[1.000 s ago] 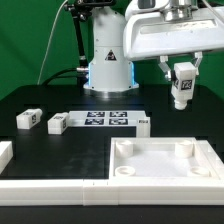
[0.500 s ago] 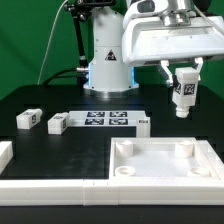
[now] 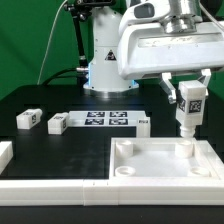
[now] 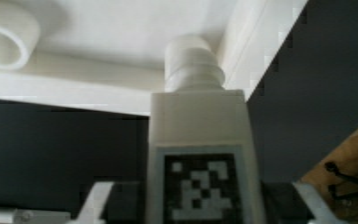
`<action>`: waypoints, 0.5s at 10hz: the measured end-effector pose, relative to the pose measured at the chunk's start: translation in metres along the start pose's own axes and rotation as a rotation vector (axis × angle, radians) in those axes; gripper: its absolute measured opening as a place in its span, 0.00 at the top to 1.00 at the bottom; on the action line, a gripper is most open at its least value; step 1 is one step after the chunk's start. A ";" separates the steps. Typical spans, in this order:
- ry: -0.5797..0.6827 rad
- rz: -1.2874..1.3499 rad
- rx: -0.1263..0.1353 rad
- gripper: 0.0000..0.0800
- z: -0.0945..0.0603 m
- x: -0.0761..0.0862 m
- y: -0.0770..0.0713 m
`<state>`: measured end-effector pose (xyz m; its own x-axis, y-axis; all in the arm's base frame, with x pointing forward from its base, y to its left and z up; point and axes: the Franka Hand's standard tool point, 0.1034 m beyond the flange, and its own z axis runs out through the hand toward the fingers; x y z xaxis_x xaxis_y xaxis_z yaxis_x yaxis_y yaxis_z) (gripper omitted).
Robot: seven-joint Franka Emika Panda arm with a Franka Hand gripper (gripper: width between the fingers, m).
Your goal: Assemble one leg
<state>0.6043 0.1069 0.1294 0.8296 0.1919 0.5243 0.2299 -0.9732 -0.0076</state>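
from the exterior view, the claw (image 3: 189, 92) hangs at about three o'clock in the picture. its two fingers are clamped on the leg (image 3: 188, 110), which stands upright with its tag toward the camera and its narrow end down. that end points toward the corner socket (image 3: 186, 150) at the four o'clock corner of the tabletop (image 3: 152, 160), still above it. the tray's raised rim runs just beside that socket.

around it on the black surface (image 3: 40, 142):
- the marker board (image 3: 105, 118) lies flat near the centre.
- a small tagged piece (image 3: 143, 124) lies just beside the board's end, too small to read.
- two loose blocks (image 3: 27, 120) (image 3: 57, 123) rest at nine o'clock, well apart from the claw.
- the robot base (image 3: 107, 62) stands at twelve o'clock behind the board.
- a white rail (image 3: 50, 190) runs from six to eight o'clock, cut off by the frame.

the arm's big white housing (image 3: 165, 45) hides the claw's upper part.

in the wrist view, the leg (image 4: 197, 140) fills the middle, its tag (image 4: 199, 192) blurred. grey fingers (image 4: 108, 205) press it from either side, and the claw (image 4: 202, 205) is mostly cut off. the narrow end points at the tabletop (image 4: 105, 75), close to its rim. a second round socket (image 4: 12, 45) sits apart from it. an orange-brown patch (image 4: 348, 170) at the edge is too cropped to identify.
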 end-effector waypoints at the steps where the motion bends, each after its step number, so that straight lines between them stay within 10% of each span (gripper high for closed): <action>1: 0.002 -0.008 -0.001 0.64 0.010 0.003 0.004; 5: 0.028 -0.026 0.006 0.64 0.036 0.006 -0.001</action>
<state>0.6274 0.1136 0.1017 0.8088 0.2132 0.5481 0.2540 -0.9672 0.0016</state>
